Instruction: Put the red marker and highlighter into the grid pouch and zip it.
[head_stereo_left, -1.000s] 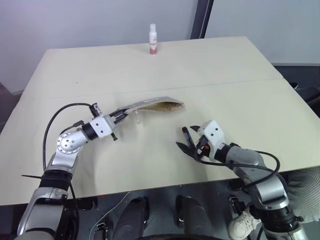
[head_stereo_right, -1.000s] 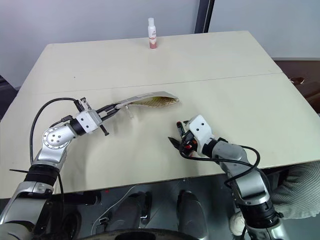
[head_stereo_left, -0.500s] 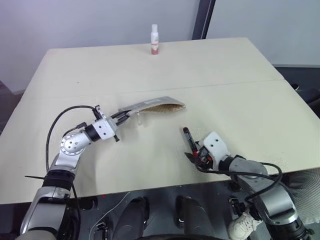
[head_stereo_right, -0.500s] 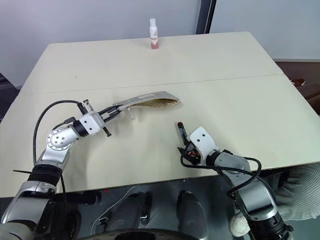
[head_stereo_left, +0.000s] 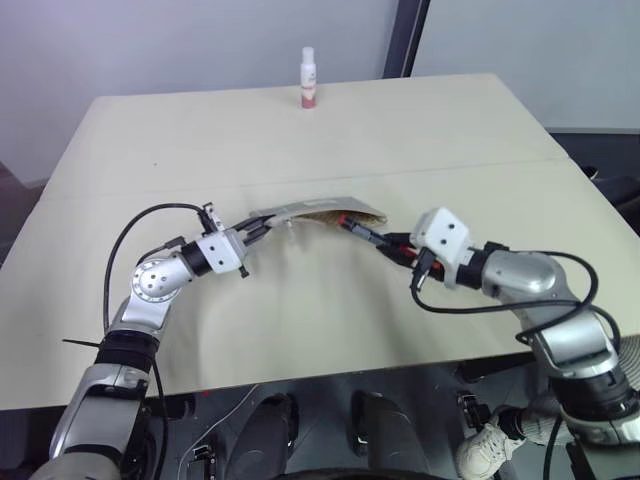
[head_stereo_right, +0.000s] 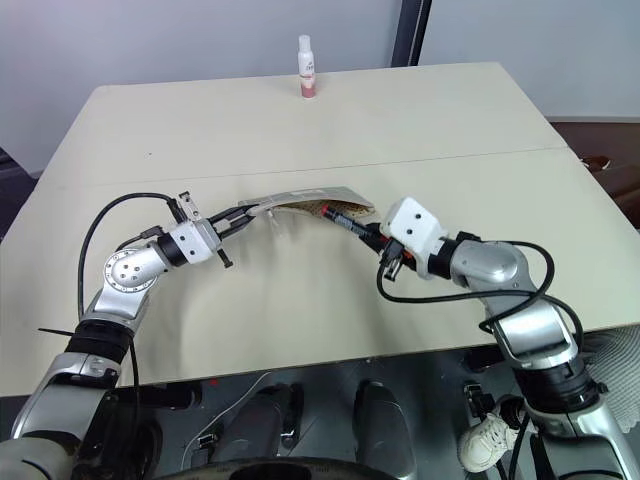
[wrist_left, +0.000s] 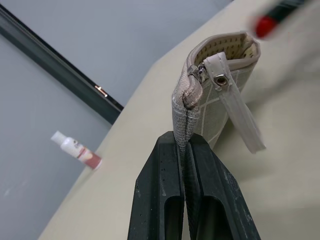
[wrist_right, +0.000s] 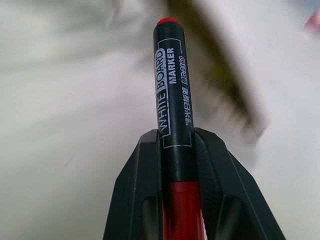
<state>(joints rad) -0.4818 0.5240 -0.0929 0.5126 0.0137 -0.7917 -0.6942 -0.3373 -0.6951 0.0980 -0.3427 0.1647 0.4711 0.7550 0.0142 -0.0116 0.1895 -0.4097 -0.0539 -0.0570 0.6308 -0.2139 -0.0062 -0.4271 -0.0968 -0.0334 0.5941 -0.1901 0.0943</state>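
Observation:
The grid pouch (head_stereo_left: 318, 210) is grey with a yellowish lining and hangs lifted off the table, its mouth open toward the right. My left gripper (head_stereo_left: 258, 229) is shut on the pouch's left edge beside the zipper; the left wrist view shows the fabric (wrist_left: 220, 85) pinched between its fingers (wrist_left: 160, 165). My right gripper (head_stereo_left: 400, 250) is shut on the red marker (head_stereo_left: 366, 235). Its red tip (wrist_right: 172, 95) points at the pouch mouth and sits just outside it. The highlighter is out of view.
A white bottle (head_stereo_left: 307, 78) with a red label stands at the table's far edge. A dark pillar (head_stereo_left: 402, 40) rises behind the table. The tabletop (head_stereo_left: 300, 310) between my arms and the front edge is bare.
My right gripper has shut on the red marker that lay on the table, lifted it and carried it up toward the pouch mouth. My left gripper keeps its hold on the pouch.

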